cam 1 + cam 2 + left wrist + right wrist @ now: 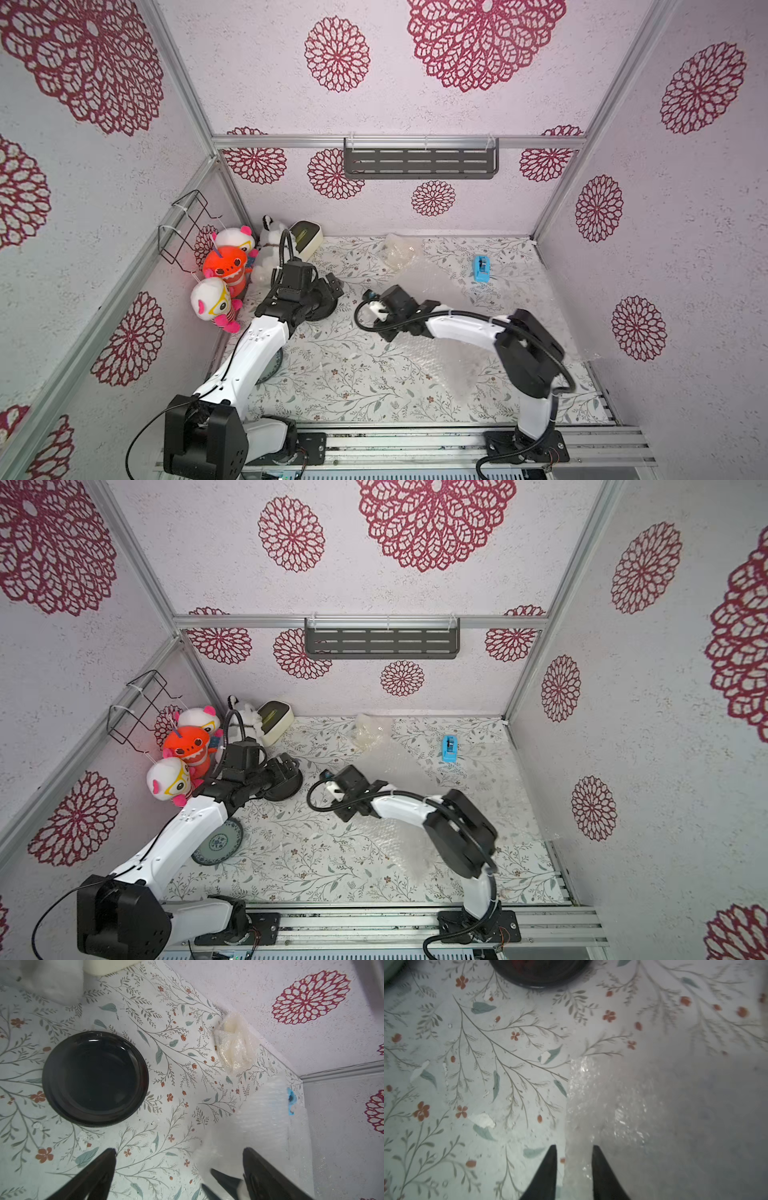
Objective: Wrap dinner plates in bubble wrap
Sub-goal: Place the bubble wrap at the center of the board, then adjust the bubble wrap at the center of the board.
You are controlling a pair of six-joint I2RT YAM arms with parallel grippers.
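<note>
clear bubble wrap [612, 1105] lies on the floral table [488, 1064], its crinkled edge running in between the two black tips of the right gripper [574, 1146]. those jaws stand a little apart, a narrow gap, with neither tip visibly pinching the sheet. the glossy black plate [95, 1078] sits on bare table just ahead of the left gripper [179, 1148], whose jaws gape wide and hold nothing; the sheet reaches beside one of its tips.

Plate [95, 1078] — left of bubble wrap [266, 1122].
</note>
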